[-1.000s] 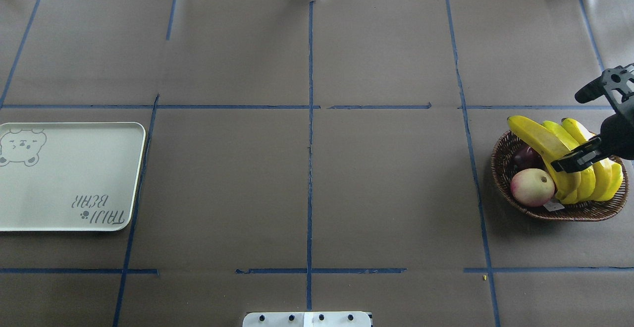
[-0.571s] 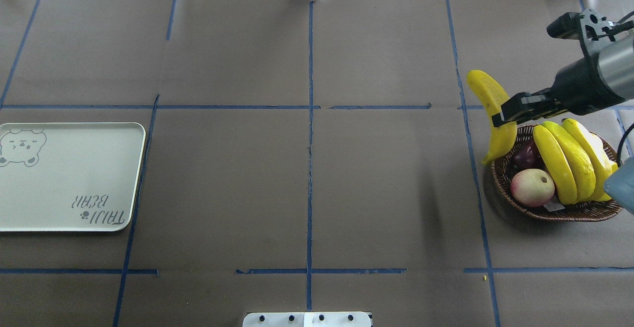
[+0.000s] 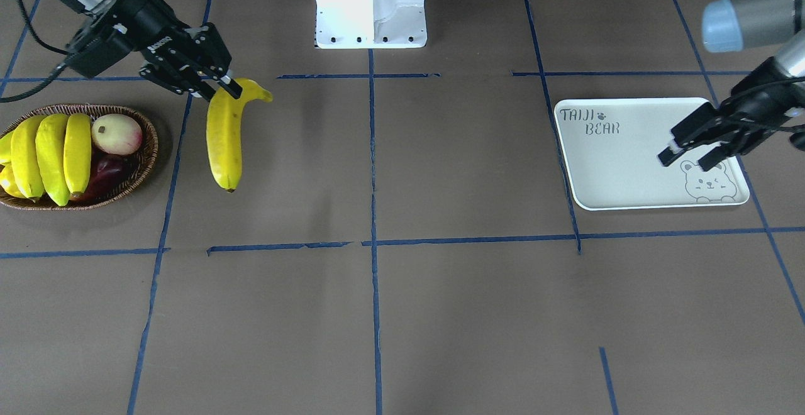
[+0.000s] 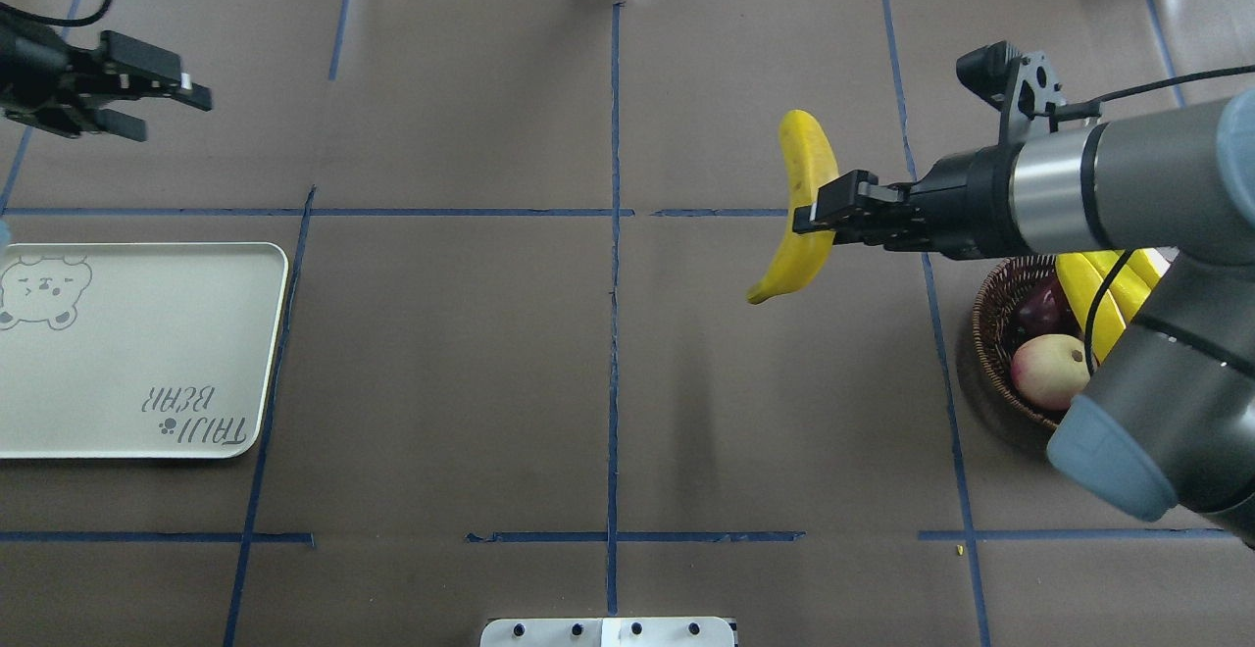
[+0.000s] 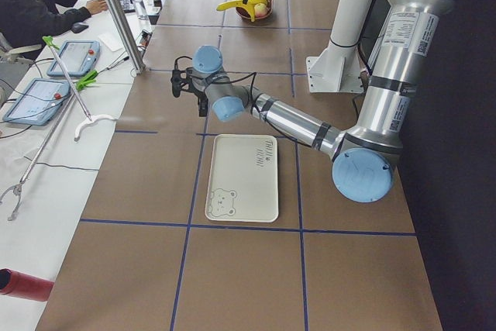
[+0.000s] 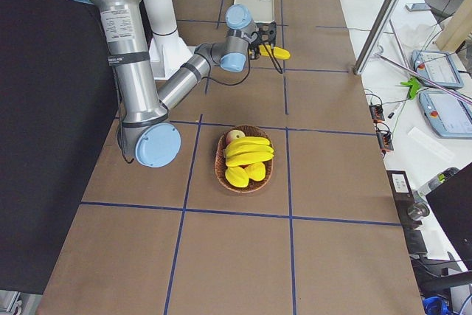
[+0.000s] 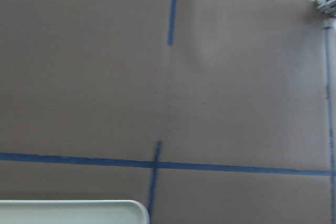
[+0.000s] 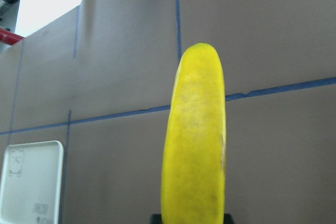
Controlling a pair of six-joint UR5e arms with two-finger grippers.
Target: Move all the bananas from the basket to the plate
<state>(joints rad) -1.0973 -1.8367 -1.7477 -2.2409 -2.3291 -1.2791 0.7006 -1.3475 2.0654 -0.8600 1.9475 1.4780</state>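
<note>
My right gripper [image 4: 814, 218] is shut on one yellow banana [image 4: 804, 191], which hangs in the air between the table's middle and the wicker basket [image 4: 988, 338]. The same banana [image 8: 195, 140] fills the right wrist view. Three more bananas [image 3: 53, 148] lie side by side in the basket [image 3: 151, 151]. The white plate [image 4: 137, 363] with bear lettering lies at the far left and carries nothing. My left gripper [image 4: 155, 106] hangs open and empty in the air near the plate's far edge; from the front it [image 3: 688, 158] overlaps the plate [image 3: 629, 163].
A pale pink apple [image 4: 1051, 371] and a dark red fruit [image 4: 1039, 312] share the basket. The robot base [image 3: 371, 6] stands at the middle of the table's near edge. A person [image 5: 31, 5] sits at a side bench with tablets beyond the table's far edge.
My right gripper lifted one banana out of the basket and carried it left towards the table's middle. The left gripper came into view at the upper left.
</note>
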